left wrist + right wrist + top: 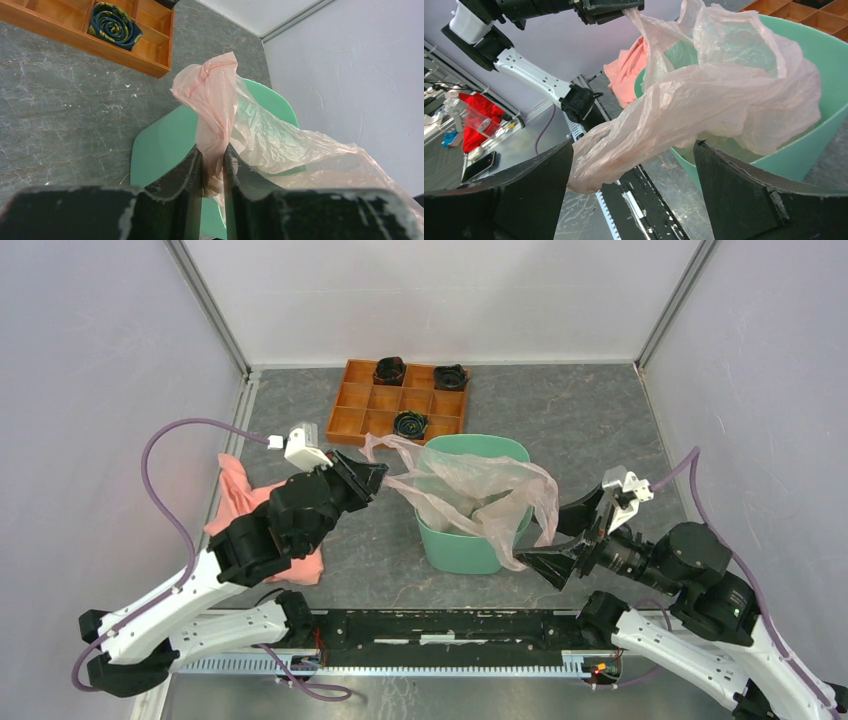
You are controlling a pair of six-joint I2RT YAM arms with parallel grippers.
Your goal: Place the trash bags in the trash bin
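The left tool (375,478) is clenched on a twisted corner of the trash bag (480,485). In the left wrist view that corner is pinched between the two fingers (187,172), and the film is bunched upward above them. From there the bag is stretched to the trash bin (470,550), which is stood on the bench (600,420) between the two arms. The film is draped across the bin's open mouth, with part sunk inside and part spilled over the near right rim and down the outer wall.

The right tool (562,543) is held released, its jaws spread wide, just beside that overhanging lobe at the bin's near right corner. Contact with the film cannot be told.

An orange tray (350,410) is set just behind the bin's far rim, with dark rolled pieces (410,424) in three compartments. A pink cloth (240,495) is laid at the bench's left edge, partly under the left arm. Open bench is seen right of the bin and behind it, up to the walls.
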